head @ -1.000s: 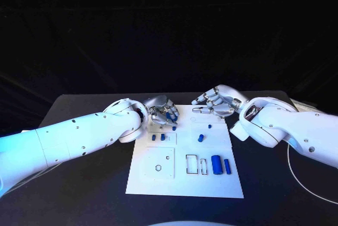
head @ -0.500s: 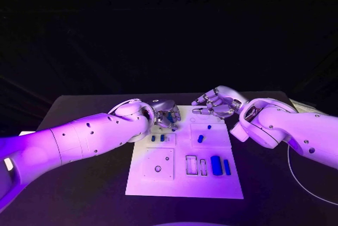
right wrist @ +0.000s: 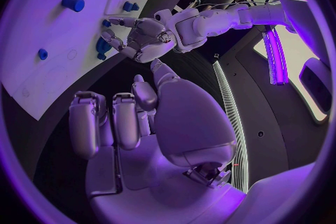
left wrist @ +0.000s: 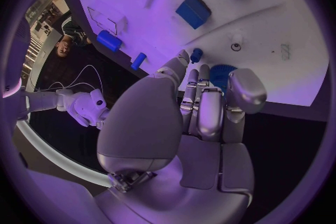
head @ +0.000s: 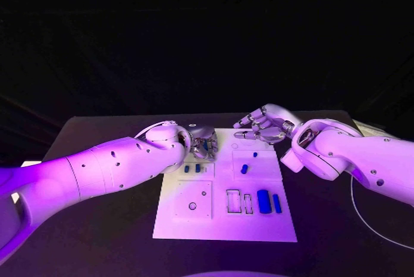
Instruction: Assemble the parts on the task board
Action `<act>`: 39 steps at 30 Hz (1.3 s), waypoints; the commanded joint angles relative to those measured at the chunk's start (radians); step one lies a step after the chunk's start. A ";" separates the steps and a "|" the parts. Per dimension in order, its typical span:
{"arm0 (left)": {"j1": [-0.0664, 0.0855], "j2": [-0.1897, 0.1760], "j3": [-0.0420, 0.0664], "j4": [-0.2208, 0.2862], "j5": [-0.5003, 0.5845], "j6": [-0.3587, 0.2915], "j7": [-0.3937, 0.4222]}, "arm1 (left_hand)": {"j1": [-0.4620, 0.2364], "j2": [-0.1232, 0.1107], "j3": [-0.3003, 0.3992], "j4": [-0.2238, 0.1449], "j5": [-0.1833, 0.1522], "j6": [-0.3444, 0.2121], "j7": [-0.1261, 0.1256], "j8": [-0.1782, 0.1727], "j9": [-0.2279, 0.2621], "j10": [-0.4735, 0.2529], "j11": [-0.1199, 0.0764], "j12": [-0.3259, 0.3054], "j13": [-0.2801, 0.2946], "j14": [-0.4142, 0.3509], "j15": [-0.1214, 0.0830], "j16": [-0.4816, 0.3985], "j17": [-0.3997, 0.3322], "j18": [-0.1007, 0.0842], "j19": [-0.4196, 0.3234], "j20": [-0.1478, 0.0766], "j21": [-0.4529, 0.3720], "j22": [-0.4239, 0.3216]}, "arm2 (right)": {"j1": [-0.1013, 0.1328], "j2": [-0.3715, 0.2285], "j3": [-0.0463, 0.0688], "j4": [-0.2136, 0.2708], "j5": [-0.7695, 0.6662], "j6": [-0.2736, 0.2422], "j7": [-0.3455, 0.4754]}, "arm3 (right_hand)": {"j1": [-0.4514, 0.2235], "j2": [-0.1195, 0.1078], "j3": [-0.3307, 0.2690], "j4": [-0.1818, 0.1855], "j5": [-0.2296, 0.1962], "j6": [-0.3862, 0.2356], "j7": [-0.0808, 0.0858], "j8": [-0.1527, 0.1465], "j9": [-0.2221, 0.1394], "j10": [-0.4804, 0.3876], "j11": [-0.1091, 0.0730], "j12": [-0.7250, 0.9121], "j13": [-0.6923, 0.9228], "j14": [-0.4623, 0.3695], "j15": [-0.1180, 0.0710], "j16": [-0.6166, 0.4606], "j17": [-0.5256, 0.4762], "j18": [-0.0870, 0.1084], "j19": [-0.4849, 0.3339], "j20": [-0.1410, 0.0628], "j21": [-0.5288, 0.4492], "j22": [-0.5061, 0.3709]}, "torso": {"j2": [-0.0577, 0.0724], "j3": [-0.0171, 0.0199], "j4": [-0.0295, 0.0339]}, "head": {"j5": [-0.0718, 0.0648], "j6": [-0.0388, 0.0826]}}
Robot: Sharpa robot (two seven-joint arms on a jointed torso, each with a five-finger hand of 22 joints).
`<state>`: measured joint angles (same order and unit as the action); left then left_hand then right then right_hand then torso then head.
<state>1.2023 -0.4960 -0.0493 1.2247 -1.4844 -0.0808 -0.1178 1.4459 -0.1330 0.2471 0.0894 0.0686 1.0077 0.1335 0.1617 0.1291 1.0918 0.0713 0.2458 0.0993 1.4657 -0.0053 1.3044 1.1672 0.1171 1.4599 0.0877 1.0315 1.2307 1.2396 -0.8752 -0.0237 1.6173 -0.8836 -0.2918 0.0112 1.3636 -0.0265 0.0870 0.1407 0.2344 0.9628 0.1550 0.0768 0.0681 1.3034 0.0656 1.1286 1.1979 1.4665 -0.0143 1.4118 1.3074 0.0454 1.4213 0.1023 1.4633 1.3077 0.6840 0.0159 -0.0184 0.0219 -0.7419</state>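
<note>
Head view: the board (head: 226, 223), a white plate marked with outlined recesses, lay at the middle of the table (head: 95, 229), between the two arms. Two blue parts (head: 269, 202) lay flat side by side toward the board's near right corner, beside two outlined slots that appeared unfilled. Smaller blue parts lay toward the board's far half: a pair (head: 192, 168) on its left side and single pieces (head: 245, 168) nearer its middle. A round hole in the square panel on the board's near left side looked empty. By this evidence the assembly was judged partly done, with several parts loose and several recesses open.

The left hand (head: 203, 143) hung over the board's far left corner. In the left wrist view its fingers (left wrist: 199, 102) curled toward a blue part (left wrist: 223, 73) at their tips; whether they gripped it could not be told. The right hand (head: 265, 127) hovered beyond the board's far edge, fingers curled in, grasping nothing.
</note>
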 commanded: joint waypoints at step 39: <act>-0.011 0.012 0.007 -0.004 -0.025 -0.018 -0.028 | 0.019 0.003 0.207 -0.076 0.002 0.130 -0.008 -0.020 -0.017 0.155 -0.019 -0.079 -0.011 0.026 -0.026 -0.006 -0.070 -0.045 0.036 -0.021 0.164 0.125 | -0.001 0.003 0.000 0.001 -0.007 0.004 0.003 | -0.001 0.008 -0.006 -0.001 0.003 0.000 0.001 0.005 0.001 -0.003 0.002 0.000 0.002 0.056 0.006 -0.003 0.046 0.009 -0.007 -0.001 -0.005 0.036 | -0.001 -0.0004 0.0002 | 0.002 -0.002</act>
<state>1.1914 -0.4774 -0.0446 1.2096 -1.5082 -0.0607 -0.1553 1.4666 -0.1230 0.4459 0.0178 0.0671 1.1347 0.1206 0.1461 0.1142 1.2401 0.0516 0.1733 0.0866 1.4658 -0.0269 1.3043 1.0999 0.0904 1.4668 0.0732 1.1902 1.3081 1.2396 -0.8735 -0.0236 1.6176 -0.8838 -0.2915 0.0109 1.3636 -0.0266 0.0870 0.1407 0.2344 0.9628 0.1550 0.0768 0.0680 1.3034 0.0656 1.1286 1.1980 1.4665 -0.0142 1.4118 1.3079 0.0454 1.4213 0.1023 1.4635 1.3074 0.6826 0.0159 -0.0177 0.0241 -0.7448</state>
